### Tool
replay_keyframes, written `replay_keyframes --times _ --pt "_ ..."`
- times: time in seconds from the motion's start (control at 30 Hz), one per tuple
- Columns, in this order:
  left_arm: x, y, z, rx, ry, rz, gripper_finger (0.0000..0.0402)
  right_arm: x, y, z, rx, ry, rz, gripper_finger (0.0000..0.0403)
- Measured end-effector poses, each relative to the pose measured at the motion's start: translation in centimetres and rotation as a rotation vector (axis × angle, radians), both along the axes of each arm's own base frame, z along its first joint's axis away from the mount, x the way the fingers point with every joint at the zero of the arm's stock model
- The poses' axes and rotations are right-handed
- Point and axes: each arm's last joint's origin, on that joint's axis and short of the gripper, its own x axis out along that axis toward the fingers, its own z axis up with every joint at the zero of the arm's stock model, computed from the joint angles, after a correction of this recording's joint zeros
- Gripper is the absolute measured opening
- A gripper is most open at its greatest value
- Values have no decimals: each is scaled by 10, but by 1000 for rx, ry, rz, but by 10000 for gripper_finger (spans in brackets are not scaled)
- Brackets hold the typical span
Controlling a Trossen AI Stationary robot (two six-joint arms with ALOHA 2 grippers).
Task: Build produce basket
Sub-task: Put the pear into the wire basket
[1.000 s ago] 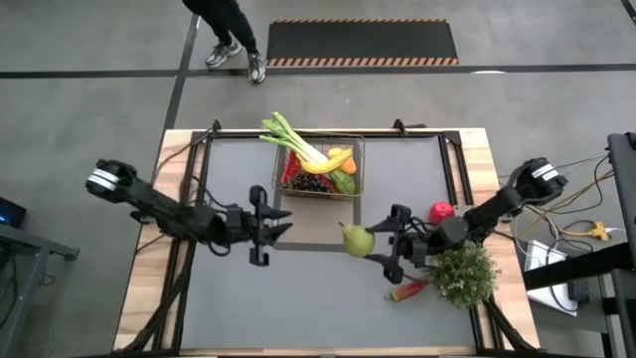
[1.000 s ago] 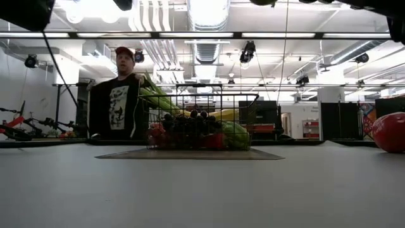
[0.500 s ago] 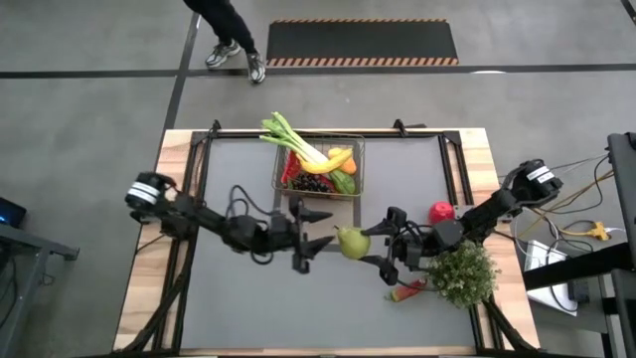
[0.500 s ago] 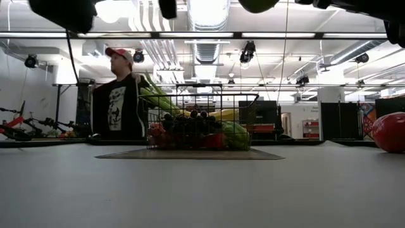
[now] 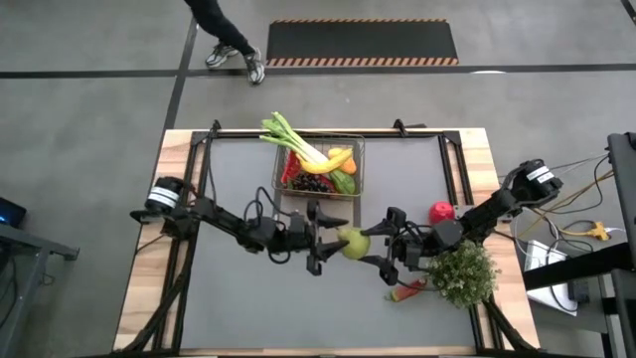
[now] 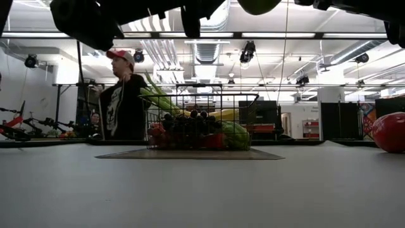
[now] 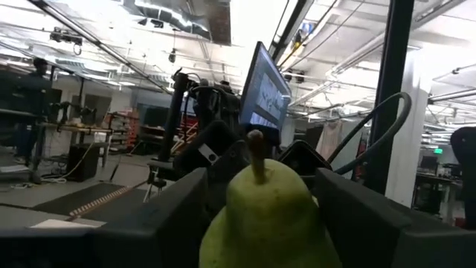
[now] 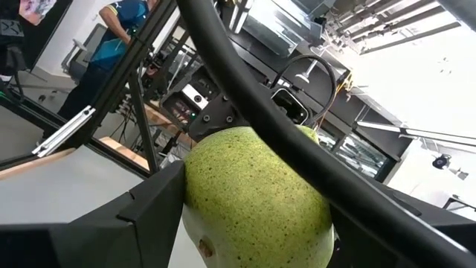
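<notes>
The green pear [image 5: 353, 242] is up in the air over the table's middle, with only its underside [image 6: 259, 5] showing at the top of the low view. My right gripper [image 5: 371, 247] is shut on it from the right. My left gripper [image 5: 336, 242] reaches in from the left, open, with a finger on either side of the pear [image 7: 264, 219]. The wire basket [image 5: 320, 169] stands at the far middle on its flat bottom. It holds the leek [image 5: 290, 139], banana [image 5: 338, 157], grapes [image 5: 314, 183] and red peppers [image 5: 289, 169]. My right gripper pinches the pear's wide body [image 8: 253, 193] between its two fingers, coming level from the table's right side. The pear is lifted clear of the table, tilted with its stem end [image 5: 345, 229] toward the far-left. My left gripper has its fingers [image 7: 171, 219] close against the pear's sides; whether they touch, I cannot tell.
A red apple [image 5: 441, 212] lies right of the middle. A red pepper [image 5: 407, 291] and the bushy leafy plant [image 5: 464, 273] sit under the right arm, nearer me. A flat dark mat [image 6: 190, 154] lies under the basket. A person [image 6: 123, 95] stands beyond the far edge.
My left arm has stretched toward the table's right, and its open gripper has travelled from left of centre to the pear, so the fingers now flank it. My right gripper and the pear have stayed nearly where they were. The person beyond the table has turned and shifted.
</notes>
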Motion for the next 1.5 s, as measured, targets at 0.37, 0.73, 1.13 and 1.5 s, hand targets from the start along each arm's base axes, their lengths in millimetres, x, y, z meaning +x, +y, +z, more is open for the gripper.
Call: replay_keyframes --times 0.37,0.73,1.13,1.5 --pt "1 2 -1 16 4 10 113 1 -1 -3 22 33 -35 295" --pt "-1 10 -2 29 21 83 109 -1 -5 2 110 30 -111 310" --pt "-2 21 0 43 76 141 106 -6 -9 6 151 89 -182 296" --pt "-17 51 4 117 482 689 106 -15 -20 19 233 65 -424 306"
